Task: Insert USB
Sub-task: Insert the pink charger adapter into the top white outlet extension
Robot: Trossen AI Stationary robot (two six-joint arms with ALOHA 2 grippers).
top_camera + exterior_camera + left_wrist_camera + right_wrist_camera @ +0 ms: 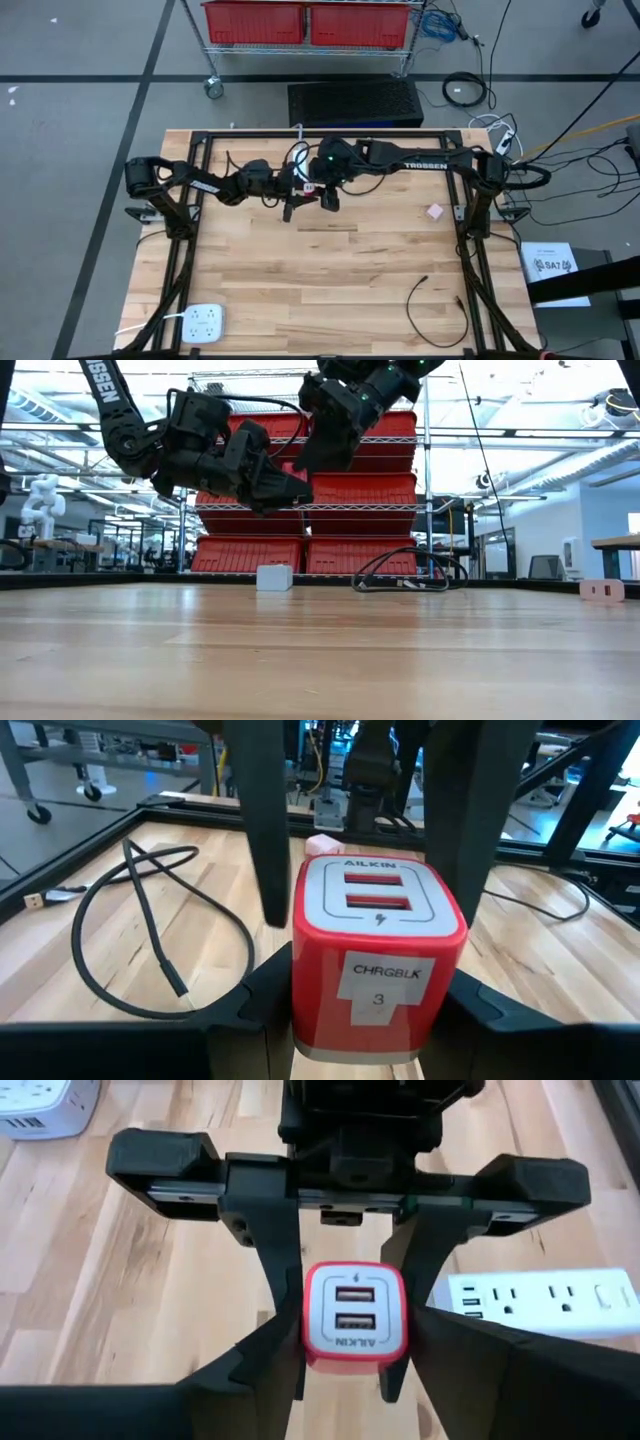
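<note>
The charger (378,965) is a red cube with a white face carrying two USB ports. The face reads "AILKIN" above the ports with a small lightning mark below, and a white sticker on its side reads "CHRGBLK 3". The left gripper (291,198) has its fingers (265,820) clamped on the charger's two sides, holding it in the air above the middle of the counter (340,280), toward its far edge.

The right wrist view looks straight into the charger's face (355,1323), ports stacked one over the other, with the left gripper's black body behind it and a white power strip (540,1302) on the counter beyond. The right gripper (329,201) hangs just beside the left one, its fingers (250,1380) partly open on either side of the charger without touching it. The right arm's link reads "TROSSEN" in the high view.

Only the left wrist view shows the sticker. It also shows a black cable (150,930) looped on the wood and a small pink block (322,845) farther off. The high view places that cable (430,310) near the front right, well apart from both grippers, the pink block (434,211) toward the right side, and a white multi-outlet block (203,322) at the front left corner. The low view shows both grippers raised clear of the counter, with red bins (355,490) on a rack behind.
</note>
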